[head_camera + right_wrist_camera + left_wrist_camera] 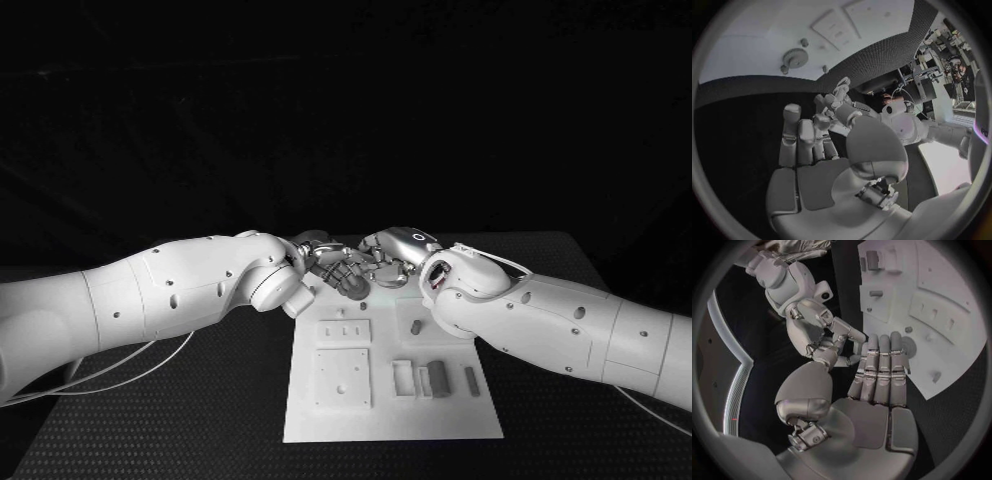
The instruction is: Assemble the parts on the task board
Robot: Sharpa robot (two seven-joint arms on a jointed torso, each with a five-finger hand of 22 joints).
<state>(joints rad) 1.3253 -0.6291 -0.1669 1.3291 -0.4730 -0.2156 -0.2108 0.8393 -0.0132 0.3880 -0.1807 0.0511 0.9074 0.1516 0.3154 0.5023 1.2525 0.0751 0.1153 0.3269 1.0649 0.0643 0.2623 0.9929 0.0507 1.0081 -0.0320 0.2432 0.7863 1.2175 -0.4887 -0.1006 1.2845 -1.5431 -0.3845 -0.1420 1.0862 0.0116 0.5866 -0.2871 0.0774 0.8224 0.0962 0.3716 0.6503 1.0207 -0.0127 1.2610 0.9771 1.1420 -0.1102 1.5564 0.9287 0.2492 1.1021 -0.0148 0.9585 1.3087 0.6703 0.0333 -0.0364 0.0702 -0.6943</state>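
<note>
The white task board (325, 420) lies in the middle of the black table, also as the task board (954, 300) and the task board (754, 30). Both hands meet above its far end. My left hand (335, 268), the left hand (879, 377), holds its fingers straight and side by side over the board's corner, palm bare. My right hand (392, 250), the right hand (807, 150), reaches across, and its fingertips (851, 357) touch the left thumb. Whether anything is pinched there is hidden. A round toothed part (794, 56) and small pegs (804, 42) sit on the board nearby.
Several small grey parts lie on the board's near half, among them an upright peg (417, 325) and oblong blocks (470, 378). Two raised square plates (343, 378) sit left of them. Black table surface (188, 420) surrounds the board on both sides.
</note>
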